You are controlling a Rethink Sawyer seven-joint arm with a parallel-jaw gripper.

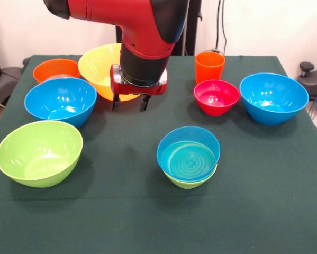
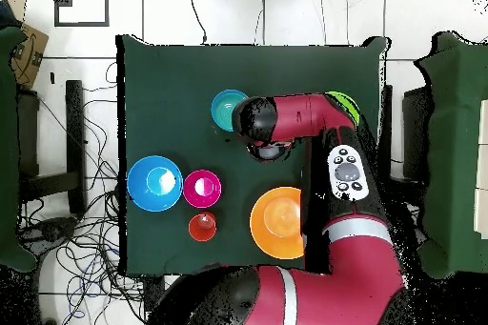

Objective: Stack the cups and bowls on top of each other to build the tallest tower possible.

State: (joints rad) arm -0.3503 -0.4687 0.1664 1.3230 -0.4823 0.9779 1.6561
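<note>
My gripper (image 1: 129,103) hangs open and empty just above the cloth, in front of the large yellow bowl (image 1: 97,66). A short stack stands near the table's front: a blue bowl (image 1: 188,151) nested in a small yellow-green bowl (image 1: 190,183); it also shows in the overhead view (image 2: 227,109). An orange cup (image 1: 209,66) stands upright at the back, beside a red-pink bowl (image 1: 216,97). A blue bowl (image 1: 273,98) sits at the right. Another blue bowl (image 1: 60,100), an orange bowl (image 1: 56,69) and a large lime green bowl (image 1: 39,152) sit at the left. The yellow-green cup is not visible.
The dark green cloth-covered table (image 1: 121,211) has bare room along its front edge and between the stack and the lime bowl. In the overhead view my arm (image 2: 305,116) covers the gripper and part of the table's right side.
</note>
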